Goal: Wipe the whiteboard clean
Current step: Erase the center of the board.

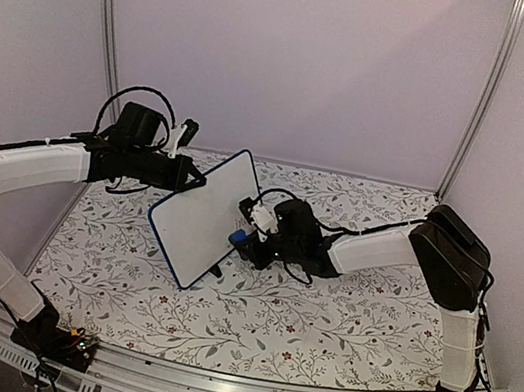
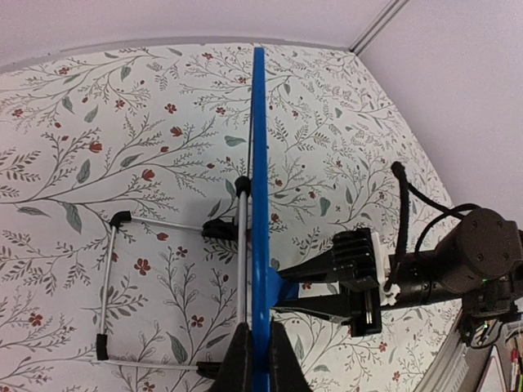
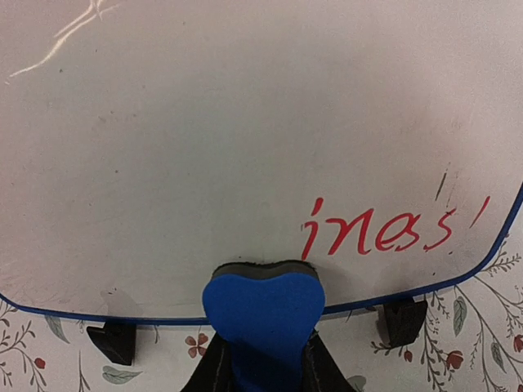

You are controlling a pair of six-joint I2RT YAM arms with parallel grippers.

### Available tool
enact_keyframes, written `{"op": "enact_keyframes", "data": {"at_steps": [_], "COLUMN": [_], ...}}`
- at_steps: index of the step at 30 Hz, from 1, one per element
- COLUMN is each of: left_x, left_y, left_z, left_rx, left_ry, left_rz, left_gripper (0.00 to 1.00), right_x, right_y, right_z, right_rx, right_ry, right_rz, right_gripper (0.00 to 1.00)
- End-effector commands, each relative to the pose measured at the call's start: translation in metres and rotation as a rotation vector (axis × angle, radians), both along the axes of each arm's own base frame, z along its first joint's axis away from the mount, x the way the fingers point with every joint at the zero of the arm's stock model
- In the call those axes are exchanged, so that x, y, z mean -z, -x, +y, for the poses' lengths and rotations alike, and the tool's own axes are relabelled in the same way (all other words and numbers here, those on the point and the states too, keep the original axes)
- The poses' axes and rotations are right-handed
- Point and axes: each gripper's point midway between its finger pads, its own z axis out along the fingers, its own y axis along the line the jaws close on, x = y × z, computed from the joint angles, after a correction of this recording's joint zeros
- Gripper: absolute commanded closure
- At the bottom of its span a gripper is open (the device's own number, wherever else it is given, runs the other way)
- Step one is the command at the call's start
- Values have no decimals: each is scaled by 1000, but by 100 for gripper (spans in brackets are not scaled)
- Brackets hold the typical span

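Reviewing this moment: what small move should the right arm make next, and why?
Probably slide the blue eraser, gripped in the right pincer at the whiteboard's lower edge, sideways and slightly up onto the red writing. In the right wrist view that writing sits unerased just right of the eraser, while the left pincer clamps the board's edge, steadying it.

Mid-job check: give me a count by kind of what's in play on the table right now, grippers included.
whiteboard: 1, with red writing left on it
blue eraser: 1
grippers: 2, the left gripper shut on the board's edge and the right gripper shut on the eraser
Total: 4
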Motion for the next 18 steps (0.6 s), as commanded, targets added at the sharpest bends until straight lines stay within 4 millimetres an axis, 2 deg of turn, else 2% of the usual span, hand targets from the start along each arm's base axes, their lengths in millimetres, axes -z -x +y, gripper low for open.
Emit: {"op": "enact_keyframes", "data": {"at_steps": [1, 6, 11, 18], "left_x": [15, 16, 16, 15], "left_y": [13, 13, 13, 13], "left_z": [-10, -10, -10, -10], "left_rx": [53, 53, 51, 52], "left_ry": [-2, -3, -4, -3], "left_rz": [66, 68, 67, 66], "left_gripper": [100, 100, 100, 100], "right_x": [38, 44, 33, 56], "right_y": [12, 13, 10, 14], "right_z": [-7, -9, -10, -14], "right_rx": [4, 4, 12, 5], "right_ry": [70, 88, 85, 124], "right_rz": [63, 72, 52, 91], "right_gripper": [84, 84, 84, 84]}}
